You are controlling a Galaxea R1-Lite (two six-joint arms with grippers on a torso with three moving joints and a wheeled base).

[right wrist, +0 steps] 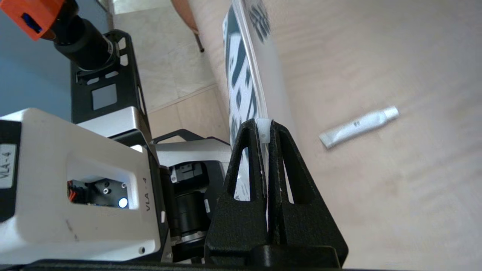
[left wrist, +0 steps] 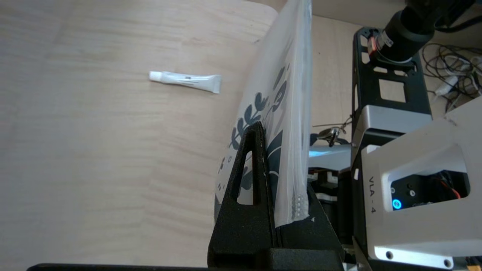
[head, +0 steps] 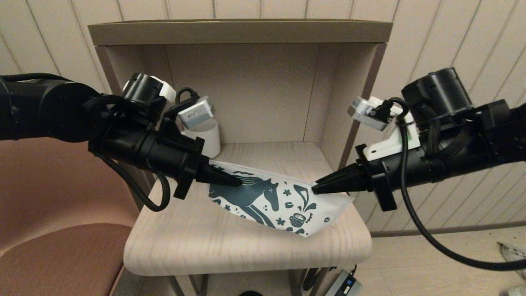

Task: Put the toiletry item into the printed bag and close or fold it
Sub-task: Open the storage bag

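Wrist views reveal tube (left wrist: 185,81), bag (head: 275,201) hides it

Left arm: reaches in from the left of the head view, forearm angled slightly downward toward the centre, cable looping beneath the wrist. Left gripper (head: 230,179): fingers pressed together, clamped on the upper left edge of the printed bag (head: 283,201); in the left wrist view the near finger (left wrist: 251,177) lies flat against the fabric, the far finger mostly hidden behind it. Right arm: enters from the right, forearm roughly level, wrist tipped slightly down toward the centre. Right gripper (head: 318,188): fingers (right wrist: 248,169) closed, pinching the bag's upper right end, apparently on the white zipper tab. The two grippers point toward each other, well apart.
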